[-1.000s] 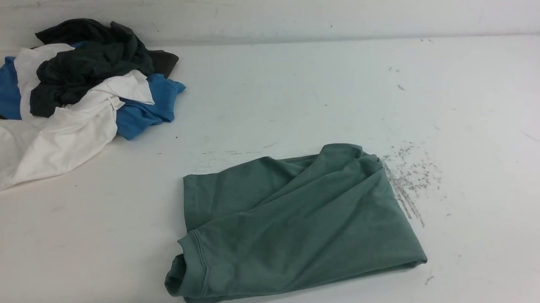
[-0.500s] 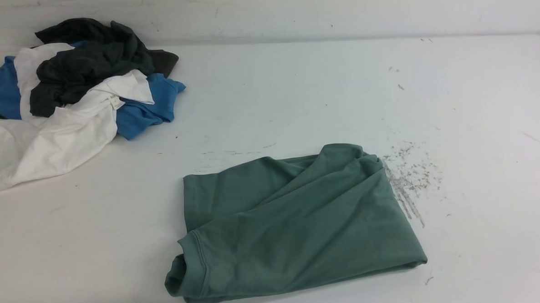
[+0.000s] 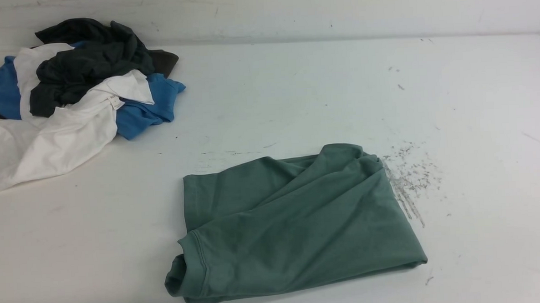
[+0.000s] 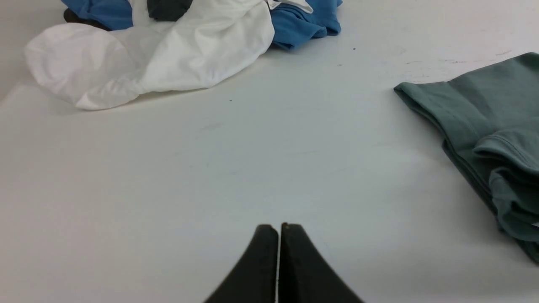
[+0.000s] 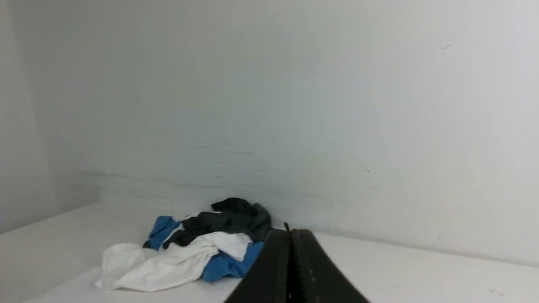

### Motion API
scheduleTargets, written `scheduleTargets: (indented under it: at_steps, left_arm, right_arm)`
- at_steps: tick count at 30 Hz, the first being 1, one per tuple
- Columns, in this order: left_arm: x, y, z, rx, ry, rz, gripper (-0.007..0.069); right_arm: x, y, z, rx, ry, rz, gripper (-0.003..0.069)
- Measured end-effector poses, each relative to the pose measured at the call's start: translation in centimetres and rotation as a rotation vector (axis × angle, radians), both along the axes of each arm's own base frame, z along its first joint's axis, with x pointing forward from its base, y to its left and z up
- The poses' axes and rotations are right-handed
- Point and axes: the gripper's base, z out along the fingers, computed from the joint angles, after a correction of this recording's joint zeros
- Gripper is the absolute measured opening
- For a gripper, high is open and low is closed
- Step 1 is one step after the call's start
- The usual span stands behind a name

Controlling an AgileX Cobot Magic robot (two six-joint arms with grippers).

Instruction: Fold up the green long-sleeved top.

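Observation:
The green long-sleeved top (image 3: 291, 223) lies folded into a rough rectangle on the white table, near the front centre, with a ribbed hem at its near left corner. Its logo and neck label are hidden. Its left edge shows in the left wrist view (image 4: 484, 122). My left gripper (image 4: 278, 228) is shut and empty, held over bare table to the left of the top. My right gripper (image 5: 290, 231) is shut and empty, raised and pointing at the back wall. Neither arm shows in the front view, apart from a dark bit at the bottom left corner.
A pile of blue, white and black garments (image 3: 67, 96) lies at the table's back left, also in the left wrist view (image 4: 168, 46) and the right wrist view (image 5: 198, 248). Grey scuff marks (image 3: 408, 182) lie right of the top. A white wall (image 3: 291, 9) stands behind.

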Motion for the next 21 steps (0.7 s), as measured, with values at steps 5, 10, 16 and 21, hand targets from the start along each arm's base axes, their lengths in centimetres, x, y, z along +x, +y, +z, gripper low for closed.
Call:
scheduleTargets:
  at_steps: [5, 10, 16, 21]
  left_arm:
    - [0.0, 0.0, 0.0, 0.000, 0.000, 0.000, -0.0004]
    - [0.0, 0.0, 0.0, 0.000, 0.000, 0.000, -0.0004]
    - [0.0, 0.0, 0.0, 0.000, 0.001, 0.000, -0.0004]
    - [0.0, 0.0, 0.0, 0.000, 0.002, 0.000, -0.0004]
  right_arm:
    - [0.5, 0.7, -0.2, -0.013, -0.010, 0.037, -0.0011]
    - [1.2, 0.8, -2.7, -0.006, -0.021, -0.098, -0.0011]
    - [4.6, 0.6, -11.7, -0.148, 0.204, -0.404, -0.0011]
    - [5.2, -0.1, -16.6, -0.227, 0.393, -0.526, -0.0011]
